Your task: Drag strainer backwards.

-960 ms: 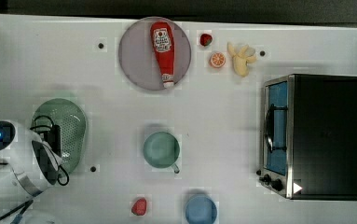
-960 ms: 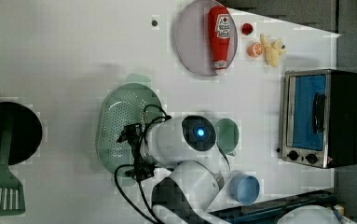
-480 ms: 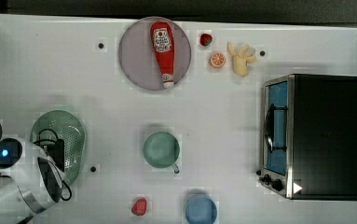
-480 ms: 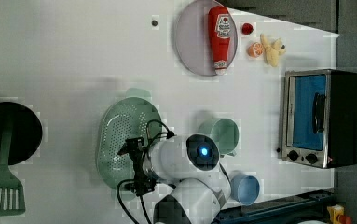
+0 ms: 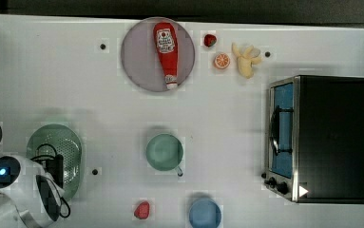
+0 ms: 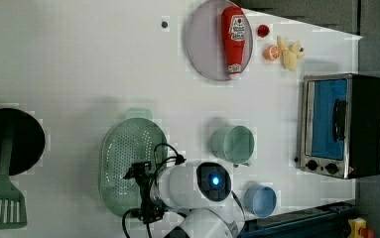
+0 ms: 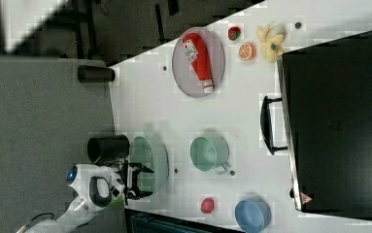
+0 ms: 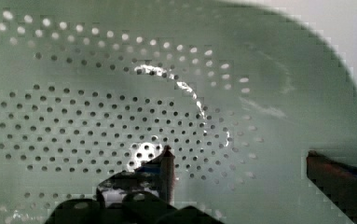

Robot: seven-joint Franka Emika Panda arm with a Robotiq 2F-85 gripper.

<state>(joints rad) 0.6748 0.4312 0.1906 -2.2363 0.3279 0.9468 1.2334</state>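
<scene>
At the top view's lower left, the strainer (image 5: 56,156) sits on the white table (image 5: 99,104), near the edge by the arm's base. Its long axis runs up-down as the top view shows it, and it is well apart from the green mug (image 5: 164,152) to the top view's right.

The gripper (image 6: 145,193) is seen over the strainer's end nearest the arm, directly above the perforated bowl rather than beside it. The jaws are spread wide and nothing is held. In the wrist view the holed bottom (image 8: 120,121) lies straight under the camera; one fingertip (image 8: 166,161) is seen over the holes, the other finger (image 8: 339,175) out by the rim wall. That suggests both fingers are inside the rim, though it cannot be confirmed.

Judged from this, the strainer is already being dragged along its long axis, toward the bottom of the top view.

Hard to make out: which finger touches the plastic. In the top view the strainer's near end is hidden by the arm and its cables. In the right view the near rim is partly masked by a black cylinder (image 7: 107,148).
</scene>
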